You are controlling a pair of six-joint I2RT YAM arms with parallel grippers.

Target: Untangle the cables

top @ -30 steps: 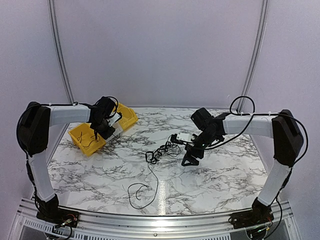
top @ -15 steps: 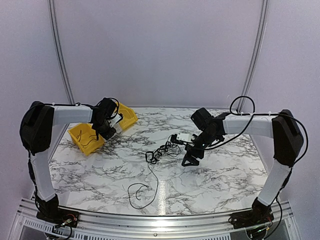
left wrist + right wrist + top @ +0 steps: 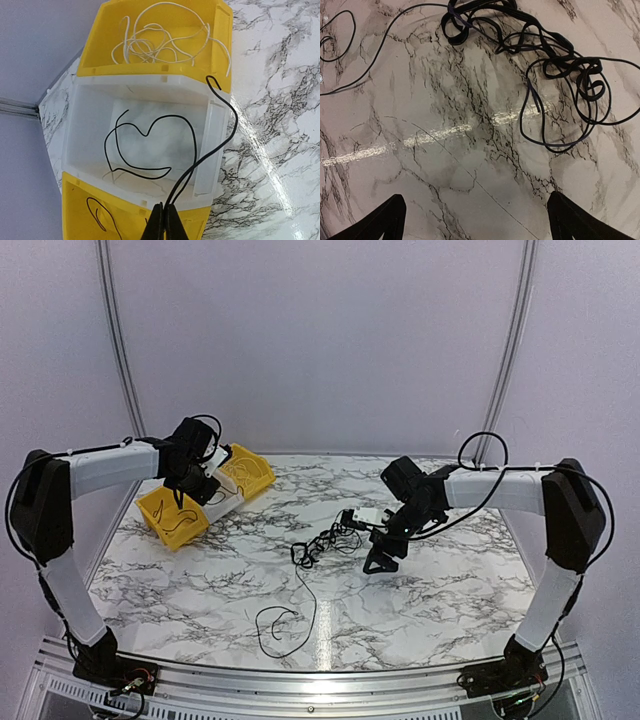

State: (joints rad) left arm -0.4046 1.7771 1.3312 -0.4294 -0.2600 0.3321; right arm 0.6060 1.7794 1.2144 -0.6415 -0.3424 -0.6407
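Sorting looks partly done: the left gripper [image 3: 164, 220], pinched shut on one black cable [image 3: 231, 125], hangs over the clear bin [image 3: 72, 150] at the overhead view's left. The right gripper [image 3: 477, 219] gapes empty beside the knotted cables [image 3: 560, 62] mid-frame.

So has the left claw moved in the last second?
Yes. The left gripper, pinched shut on a black cable, has shifted left and up in the overhead picture, judged against the yellow bins, which stayed put.

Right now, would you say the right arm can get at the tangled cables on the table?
Probably yes: the right gripper hangs open just above the marble table, and the cables lie right ahead with nothing between.
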